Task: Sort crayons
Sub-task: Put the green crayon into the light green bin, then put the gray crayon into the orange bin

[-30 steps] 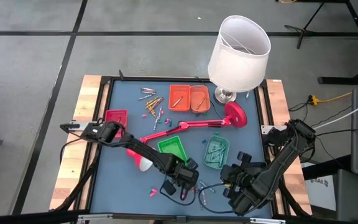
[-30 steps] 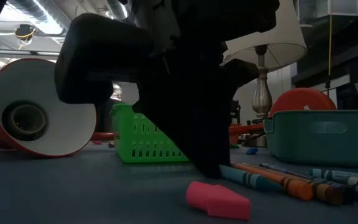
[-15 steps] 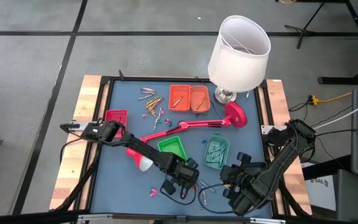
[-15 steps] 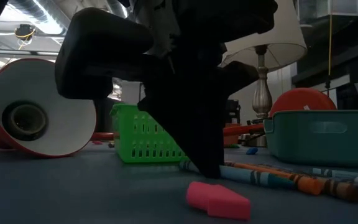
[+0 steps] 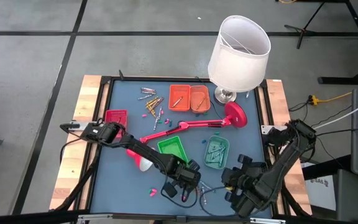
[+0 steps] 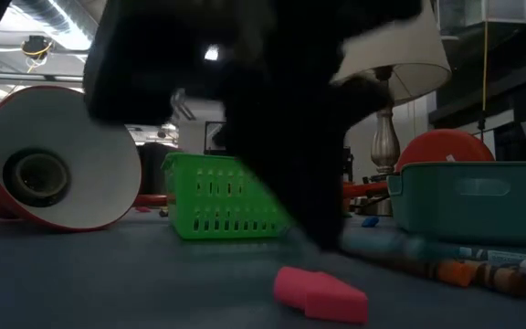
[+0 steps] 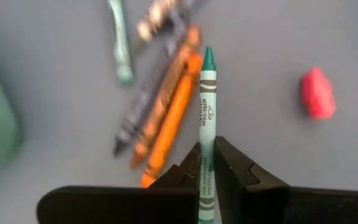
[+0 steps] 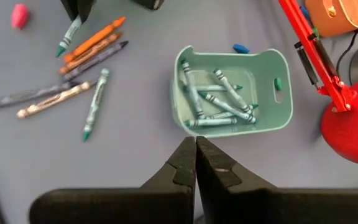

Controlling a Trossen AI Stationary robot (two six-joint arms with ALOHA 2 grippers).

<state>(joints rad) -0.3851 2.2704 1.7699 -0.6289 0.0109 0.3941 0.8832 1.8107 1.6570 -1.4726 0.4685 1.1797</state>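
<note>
Blue-grey matting covers the table [image 5: 120, 99], smooth and flat. Left gripper [image 7: 207, 167] is clenched on a green crayon [image 7: 207, 112] — a slim paper-wrapped stick, lifted just above loose orange crayons [image 7: 169, 118] near the front edge. Right gripper [image 8: 196, 155], pinched shut on nothing, waits above the mat beside the teal tray [image 8: 272, 118]. Pick-up looks done; next comes carrying it to a matching plastic tray — probably that teal one.
</note>
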